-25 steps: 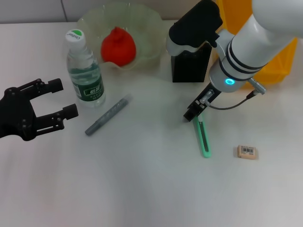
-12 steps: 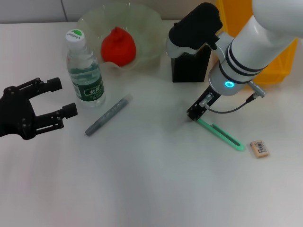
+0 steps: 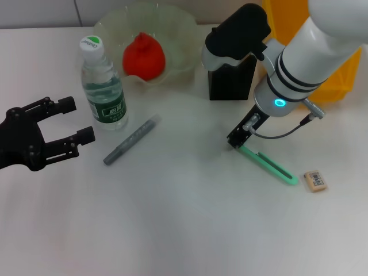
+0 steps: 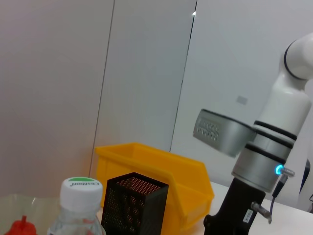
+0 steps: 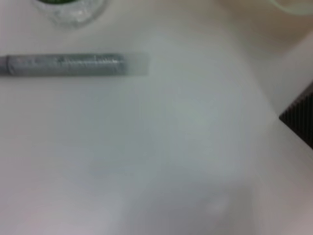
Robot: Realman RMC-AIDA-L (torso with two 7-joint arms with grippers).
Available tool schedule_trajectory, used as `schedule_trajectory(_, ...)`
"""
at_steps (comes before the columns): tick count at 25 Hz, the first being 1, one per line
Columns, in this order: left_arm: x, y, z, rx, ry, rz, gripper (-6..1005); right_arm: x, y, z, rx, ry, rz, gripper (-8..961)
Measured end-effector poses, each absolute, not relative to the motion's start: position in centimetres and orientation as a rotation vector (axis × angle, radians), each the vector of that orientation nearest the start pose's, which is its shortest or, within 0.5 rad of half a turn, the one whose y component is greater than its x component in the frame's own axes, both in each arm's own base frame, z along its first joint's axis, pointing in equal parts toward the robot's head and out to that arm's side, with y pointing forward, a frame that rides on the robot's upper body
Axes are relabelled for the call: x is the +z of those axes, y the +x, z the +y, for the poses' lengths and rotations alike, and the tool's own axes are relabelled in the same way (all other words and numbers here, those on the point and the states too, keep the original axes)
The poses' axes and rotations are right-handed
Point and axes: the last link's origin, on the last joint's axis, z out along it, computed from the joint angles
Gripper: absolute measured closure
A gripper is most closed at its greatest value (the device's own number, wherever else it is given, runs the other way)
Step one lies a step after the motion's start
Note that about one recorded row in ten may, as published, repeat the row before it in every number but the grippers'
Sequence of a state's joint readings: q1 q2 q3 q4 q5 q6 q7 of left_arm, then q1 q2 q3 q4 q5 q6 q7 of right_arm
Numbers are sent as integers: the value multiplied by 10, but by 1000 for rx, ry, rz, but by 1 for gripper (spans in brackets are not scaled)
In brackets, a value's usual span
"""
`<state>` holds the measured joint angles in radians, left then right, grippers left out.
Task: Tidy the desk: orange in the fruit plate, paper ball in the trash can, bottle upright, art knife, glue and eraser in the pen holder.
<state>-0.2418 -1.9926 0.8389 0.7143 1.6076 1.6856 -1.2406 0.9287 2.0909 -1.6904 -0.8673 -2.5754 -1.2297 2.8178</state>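
The green art knife (image 3: 268, 164) lies flat on the white desk, and my right gripper (image 3: 240, 138) is shut on its near end, just in front of the black pen holder (image 3: 232, 80). The eraser (image 3: 315, 180) lies just right of the knife's far tip. The grey glue stick (image 3: 131, 141) (image 5: 73, 64) lies beside the upright bottle (image 3: 103, 86) (image 4: 81, 186). The orange (image 3: 144, 56) sits in the clear fruit plate (image 3: 178, 29). My left gripper (image 3: 69, 123) hovers open at the desk's left, apart from the bottle. The paper ball is out of view.
A yellow bin (image 3: 339, 75) (image 4: 161, 169) stands behind and to the right of the pen holder (image 4: 134, 200). The right arm's forearm (image 3: 310, 52) crosses above the bin and the holder. The desk's front edge lies below the knife and the eraser.
The knife has swung about its gripped end, its free tip moving right and pushing the eraser right. Over the last half second almost nothing moved. The left arm stayed put.
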Motion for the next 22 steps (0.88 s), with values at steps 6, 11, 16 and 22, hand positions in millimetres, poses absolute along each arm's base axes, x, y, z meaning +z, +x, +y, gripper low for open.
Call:
schedule_trajectory(6, 52, -305, 268, -913, -2537, -517, 197, -80, 139, 385, -606, -2553, 840, 781)
schedule_trajectory(11, 53, -305, 268, -914, -2536, -516, 197, -73, 131, 381, -582, -2569, 818, 781)
schedule_trajectory(16, 52, -304, 268, -913, -2537, -512, 197, -47, 110, 383, -459, -2588, 774, 781)
schedule_trajectory(22, 50, -303, 269, -918, -2535, -508, 198, 16, 78, 395, -119, -2495, 663, 781)
